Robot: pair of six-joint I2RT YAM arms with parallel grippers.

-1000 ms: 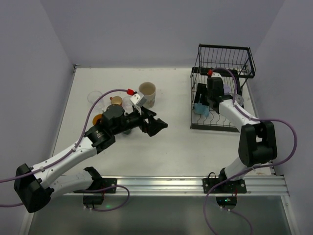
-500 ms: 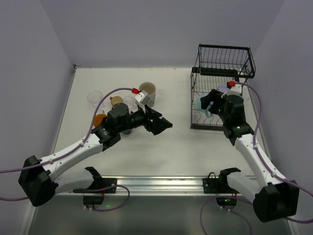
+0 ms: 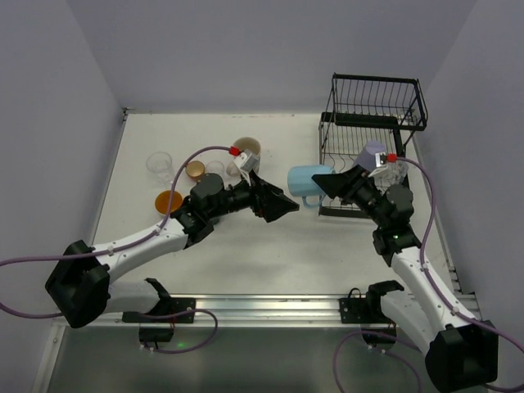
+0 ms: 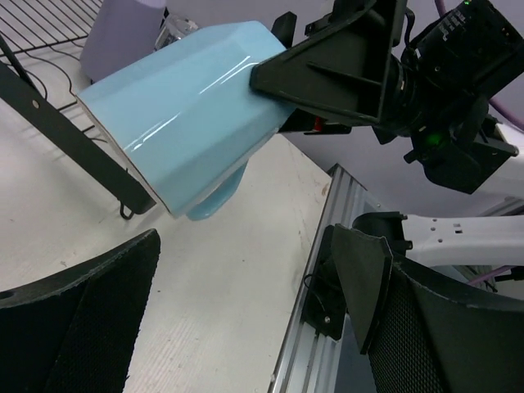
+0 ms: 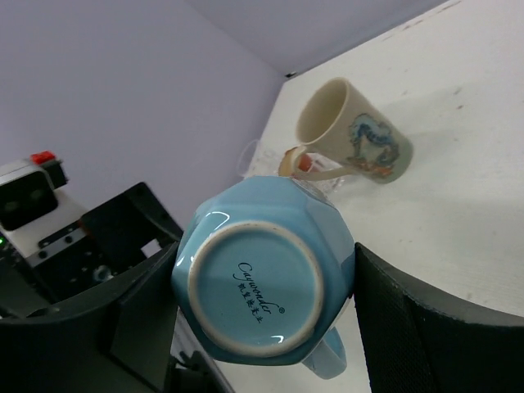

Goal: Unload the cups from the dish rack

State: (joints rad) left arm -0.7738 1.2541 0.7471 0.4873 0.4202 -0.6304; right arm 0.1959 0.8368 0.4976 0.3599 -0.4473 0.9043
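Since half a second ago, the right claw (image 3: pixel 329 185) has drawn the light blue mug (image 3: pixel 304 181) out of the dish rack (image 3: pixel 375 123) and carried it sideways over the desk (image 3: pixel 270 254). The left claw (image 3: pixel 277 205) has advanced to meet it.

From above, the mug hangs in the air just in front of the right claw, lying on its side. The left claw is just beside it and does not touch it. A lavender cup (image 3: pixel 373 153) sits in the rack behind the right claw. A beige mug (image 3: pixel 246 151) stands on the desk behind the left claw.

From the left wrist, the left claw (image 4: pixel 237 315) has its fingers wide apart and holds nothing. The mug (image 4: pixel 184 123) is ahead of it and higher, with the mouth turned toward it and the handle downward.

From the right wrist, the right claw (image 5: pixel 270 323) is clamped on the mug (image 5: pixel 258 282), one finger at each side, and the mug's base faces the camera. The beige mug (image 5: pixel 360 135) shows beyond it on the desk.

I judge this to be a handover about to happen. One cup is out of the rack, but at least the lavender one is not yet unloaded.
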